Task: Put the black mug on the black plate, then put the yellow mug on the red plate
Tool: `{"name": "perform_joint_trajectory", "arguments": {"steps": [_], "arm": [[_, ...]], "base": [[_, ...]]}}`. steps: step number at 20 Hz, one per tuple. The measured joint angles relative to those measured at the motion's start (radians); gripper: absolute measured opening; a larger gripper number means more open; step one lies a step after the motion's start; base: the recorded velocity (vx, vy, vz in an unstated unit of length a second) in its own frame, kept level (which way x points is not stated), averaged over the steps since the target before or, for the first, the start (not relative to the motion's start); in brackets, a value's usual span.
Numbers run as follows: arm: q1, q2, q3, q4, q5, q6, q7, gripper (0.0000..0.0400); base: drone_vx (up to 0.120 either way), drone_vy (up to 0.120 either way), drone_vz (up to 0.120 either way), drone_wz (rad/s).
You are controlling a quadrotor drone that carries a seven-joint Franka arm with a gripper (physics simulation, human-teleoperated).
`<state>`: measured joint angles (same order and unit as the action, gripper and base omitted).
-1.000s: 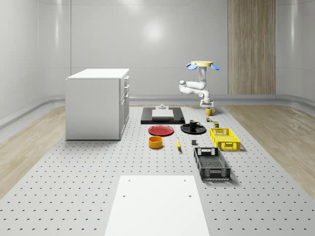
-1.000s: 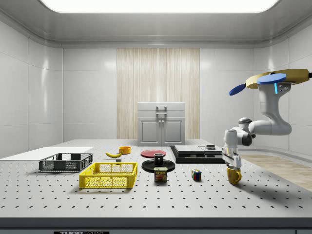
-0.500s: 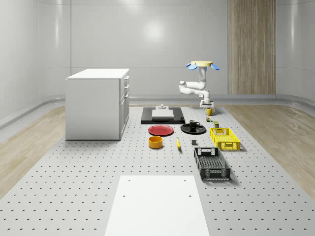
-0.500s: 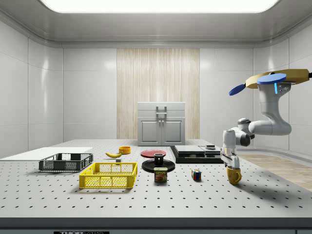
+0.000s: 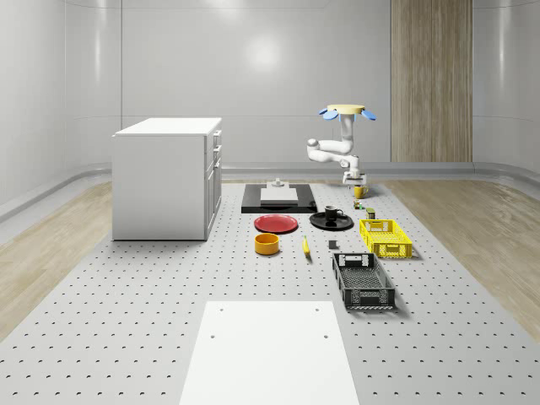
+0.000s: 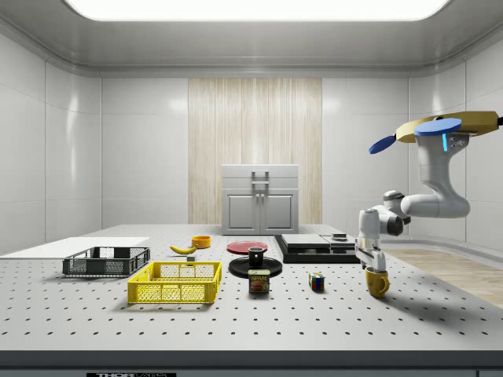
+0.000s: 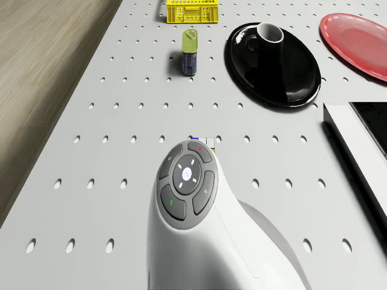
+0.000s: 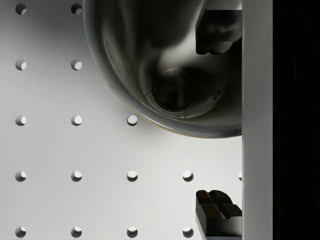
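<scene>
Standing on the perforated worktop (image 6: 236, 314) near its far edge, the yellow mug (image 6: 377, 283) is well apart from the red plate (image 5: 277, 224). The black mug (image 5: 332, 213) already sits on the black plate (image 5: 331, 222). The gripper (image 6: 372, 263) hangs just above the yellow mug, its fingers (image 8: 216, 30) spread, one over the inside and one outside the rim. The drone (image 6: 448, 127) hovers above this corner. I think a small drift could make the closing fingers tip the mug or only clip the rim, so it could slip during the carry.
</scene>
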<state>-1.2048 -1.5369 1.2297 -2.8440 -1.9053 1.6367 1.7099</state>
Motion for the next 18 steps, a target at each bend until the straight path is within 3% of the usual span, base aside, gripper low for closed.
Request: {"name": "perform_joint_trajectory", "arguments": {"steps": [1, 2, 4, 7, 11, 18], "arm": [[0.0, 0.0, 0.0, 0.0, 0.0, 0.0, 0.0, 0.0376], [0.0, 0.001, 0.0, 0.0, 0.0, -0.001, 0.0, 0.0315], [0.001, 0.002, 0.0, 0.0, -0.001, -0.002, -0.001, 0.0231], [0.001, 0.003, 0.0, 0.0, -0.001, -0.003, -0.001, 0.0162], [0.002, 0.005, -0.001, 0.0, -0.002, -0.005, -0.002, 0.0123], [0.003, 0.008, -0.001, 0.0, -0.003, -0.007, -0.002, 0.0104]], "base": [[0.0, 0.0, 0.0, 0.0], [0.0, 0.0, 0.0, 0.0], [0.0, 0.0, 0.0, 0.0], [0.0, 0.0, 0.0, 0.0], [0.0, 0.0, 0.0, 0.0], [0.0, 0.0, 0.0, 0.0]]}}
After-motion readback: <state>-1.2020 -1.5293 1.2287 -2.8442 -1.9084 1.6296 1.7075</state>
